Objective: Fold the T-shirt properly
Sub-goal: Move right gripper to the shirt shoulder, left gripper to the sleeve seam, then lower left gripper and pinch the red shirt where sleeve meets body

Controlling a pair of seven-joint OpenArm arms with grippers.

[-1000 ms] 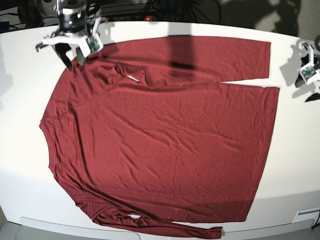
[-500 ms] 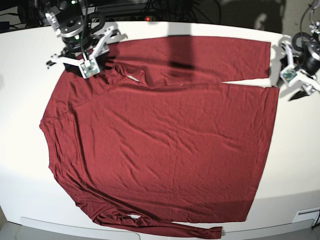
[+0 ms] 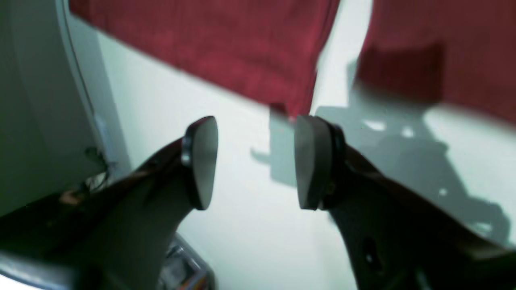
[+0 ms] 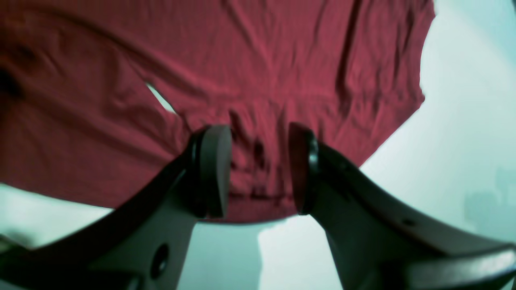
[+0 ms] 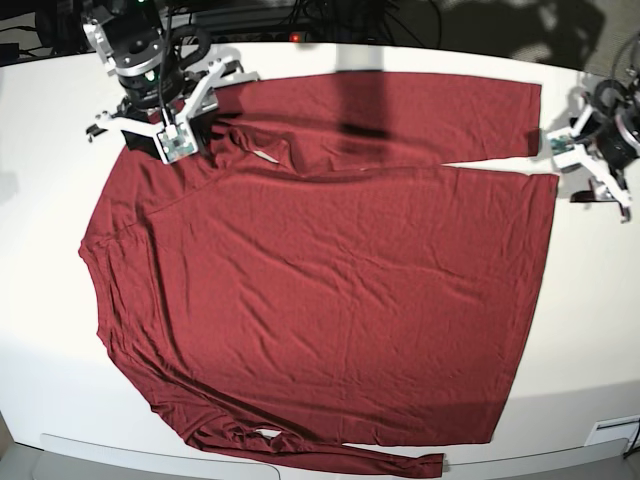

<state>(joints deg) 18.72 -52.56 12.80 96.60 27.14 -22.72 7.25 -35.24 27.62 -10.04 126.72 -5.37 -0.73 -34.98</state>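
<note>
The T-shirt is dark red, long-sleeved, and lies spread flat on the white table, hem to the right. One sleeve runs along the far edge. My right gripper hangs over the far-left shoulder; in its wrist view it is open, with wrinkled fabric below and beyond the fingers. My left gripper hovers at the right, beside the sleeve cuff and hem corner. In its wrist view it is open over bare table, and the cloth edge lies just ahead.
Dark cables and equipment line the table's far edge. A pale strip runs along the near edge, and a white box sits at the near right corner. A dark grey-green panel fills the left of the left wrist view.
The right arm turned and settled over the shirt's far-left shoulder. The left arm swung in toward the sleeve cuff and hem corner. Both grippers kept the same opening.
</note>
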